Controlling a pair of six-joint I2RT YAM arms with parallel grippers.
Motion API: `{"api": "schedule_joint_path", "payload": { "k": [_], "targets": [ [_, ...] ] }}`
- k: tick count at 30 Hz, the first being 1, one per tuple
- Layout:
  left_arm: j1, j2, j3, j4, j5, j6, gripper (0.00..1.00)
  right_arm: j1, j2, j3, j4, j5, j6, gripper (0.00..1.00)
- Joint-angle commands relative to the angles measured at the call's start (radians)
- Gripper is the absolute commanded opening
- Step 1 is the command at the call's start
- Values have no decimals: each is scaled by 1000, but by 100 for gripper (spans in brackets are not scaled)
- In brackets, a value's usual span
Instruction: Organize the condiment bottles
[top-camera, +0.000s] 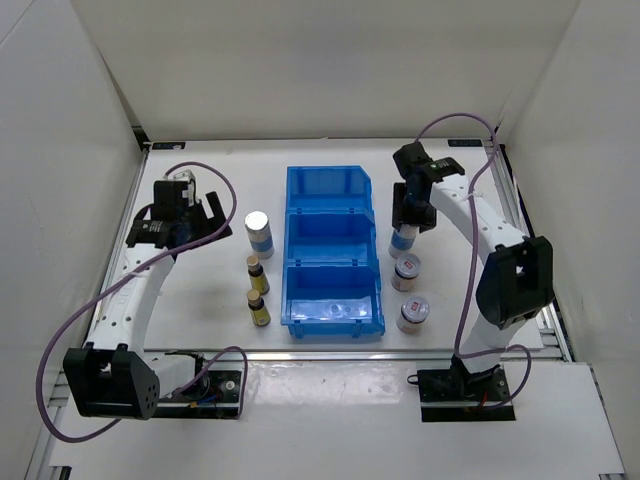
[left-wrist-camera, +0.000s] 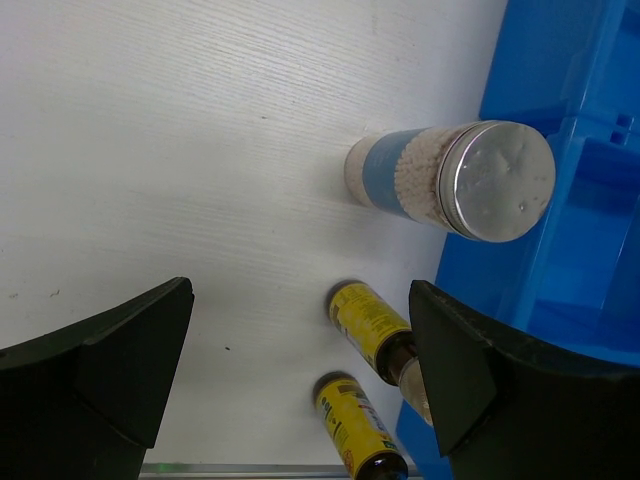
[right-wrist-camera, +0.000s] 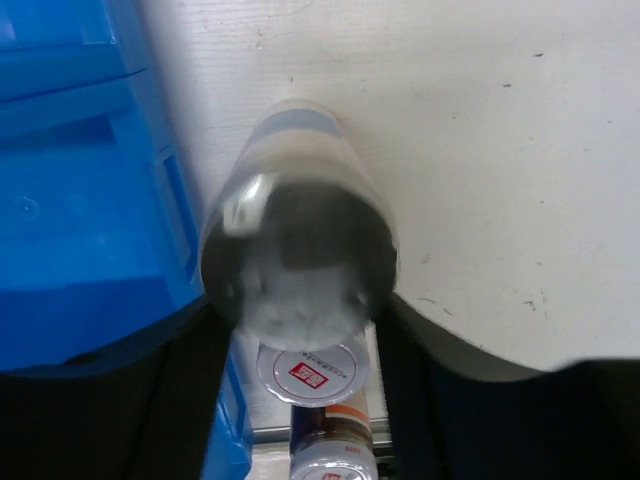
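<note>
My right gripper (top-camera: 410, 212) is closing on a tall silver-capped shaker (top-camera: 401, 240) that stands on the table right of the blue bin. In the right wrist view its fingers flank the shaker (right-wrist-camera: 295, 200). Two jars with red-marked lids (top-camera: 406, 270) (top-camera: 412, 314) stand in a line nearer the front, and both also show in the right wrist view (right-wrist-camera: 308, 372) (right-wrist-camera: 330, 462). The second shaker (top-camera: 259, 233) and two amber yellow-labelled bottles (top-camera: 257, 272) (top-camera: 259, 307) stand left of the bin. My left gripper (top-camera: 185, 215) is open and empty, up to the left of them. The left wrist view shows this shaker (left-wrist-camera: 450, 180) and the amber bottles (left-wrist-camera: 368, 320) (left-wrist-camera: 350, 420).
The blue three-compartment bin (top-camera: 332, 250) lies in the middle of the table, with nothing showing in its compartments. Its wall shows in the left wrist view (left-wrist-camera: 580, 150) and the right wrist view (right-wrist-camera: 80, 200). White walls enclose the table on three sides.
</note>
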Motion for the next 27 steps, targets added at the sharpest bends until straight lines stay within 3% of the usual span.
{"api": "schedule_joint_path", "payload": {
  "k": [1,2,7,11,14,15,18,21,27],
  "targets": [
    [3,-6,38,-3,9,11,100,12,-43,88,-15,54,1,55],
    [3,-15,38,-3,9,11,100,21,-74,101,-15,97,1,47],
    [3,-4,38,-3,9,11,100,109,-77,248,-44,249,1,34],
    [3,14,38,-3,18,11,100,130,-21,364,-72,275,-22,32],
    [3,14,38,-3,9,11,100,130,-11,357,-72,263,-22,44],
    [3,14,38,-3,9,11,100,130,-11,340,-72,249,-22,57],
    [3,14,38,-3,9,11,100,121,-20,265,-34,175,-34,82],
    [3,14,38,-3,9,11,100,121,-21,216,-20,155,-44,93],
    [3,25,38,-3,20,20,100,58,28,167,11,62,-44,93]
  ]
}}
